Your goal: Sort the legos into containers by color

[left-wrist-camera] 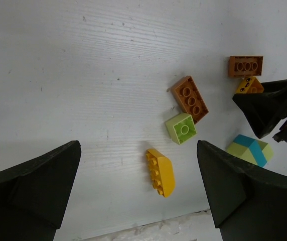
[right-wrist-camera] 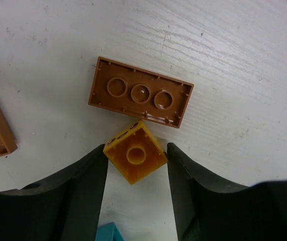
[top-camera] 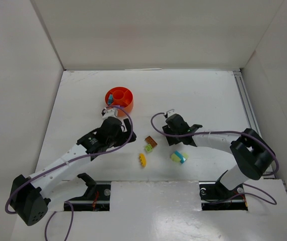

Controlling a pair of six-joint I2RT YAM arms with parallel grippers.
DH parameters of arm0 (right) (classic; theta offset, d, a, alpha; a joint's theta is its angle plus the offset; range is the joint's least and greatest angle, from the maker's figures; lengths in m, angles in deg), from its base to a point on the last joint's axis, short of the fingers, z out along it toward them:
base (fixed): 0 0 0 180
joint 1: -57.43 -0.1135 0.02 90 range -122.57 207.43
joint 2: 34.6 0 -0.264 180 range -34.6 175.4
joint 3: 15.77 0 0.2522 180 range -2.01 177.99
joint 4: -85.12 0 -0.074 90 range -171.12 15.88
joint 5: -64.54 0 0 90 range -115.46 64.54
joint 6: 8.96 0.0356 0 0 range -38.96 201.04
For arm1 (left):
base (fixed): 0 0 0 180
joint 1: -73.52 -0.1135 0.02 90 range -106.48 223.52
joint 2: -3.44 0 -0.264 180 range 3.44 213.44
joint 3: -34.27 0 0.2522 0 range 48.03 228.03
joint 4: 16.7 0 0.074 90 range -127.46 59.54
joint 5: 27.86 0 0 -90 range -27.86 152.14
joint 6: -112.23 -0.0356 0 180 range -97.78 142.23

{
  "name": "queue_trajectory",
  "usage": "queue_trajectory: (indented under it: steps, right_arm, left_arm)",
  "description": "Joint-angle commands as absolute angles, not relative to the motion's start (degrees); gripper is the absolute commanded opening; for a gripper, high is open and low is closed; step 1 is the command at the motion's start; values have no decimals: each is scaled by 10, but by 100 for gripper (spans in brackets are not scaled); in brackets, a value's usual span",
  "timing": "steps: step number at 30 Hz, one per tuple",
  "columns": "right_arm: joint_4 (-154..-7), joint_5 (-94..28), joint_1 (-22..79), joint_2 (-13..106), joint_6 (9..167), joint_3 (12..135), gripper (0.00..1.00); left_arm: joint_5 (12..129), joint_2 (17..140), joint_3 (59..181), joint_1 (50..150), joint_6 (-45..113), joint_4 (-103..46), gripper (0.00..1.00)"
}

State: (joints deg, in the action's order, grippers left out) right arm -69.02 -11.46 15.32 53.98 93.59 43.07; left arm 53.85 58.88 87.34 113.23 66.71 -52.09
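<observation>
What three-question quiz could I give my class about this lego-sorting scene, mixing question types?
1. True or false: the left gripper is open and empty.
2. Which brick sits between the fingers of the right gripper? A) lime green B) small orange brick C) cyan
3. Which arm's gripper is nearer the orange-red dish?
Key: 1 true; 2 B; 3 left.
</observation>
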Motion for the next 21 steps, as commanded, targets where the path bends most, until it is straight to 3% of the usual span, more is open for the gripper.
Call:
queue_trajectory:
  steps: [1, 4, 6, 9, 16, 21]
  right_arm:
    - [-724, -95, 148, 545, 947, 457, 54]
    - [-735, -95, 148, 545, 940, 452, 44]
    - [-740, -100, 148, 540, 927, 452, 30]
    - [-740, -111, 143, 521, 904, 452, 23]
    - [-740, -177, 138, 467, 833, 493, 19]
    - [-740, -220, 138, 502, 781, 584, 19]
  left_arm:
    - [514, 587, 895, 1134, 673, -538, 100]
    - [501, 593, 907, 1134, 668, -538, 100]
    - [501, 605, 913, 1134, 662, -543, 100]
    - [484, 610, 928, 1134, 662, -553, 100]
    - [472, 604, 943, 1092, 679, -565, 100]
    - [472, 578, 923, 1035, 705, -575, 100]
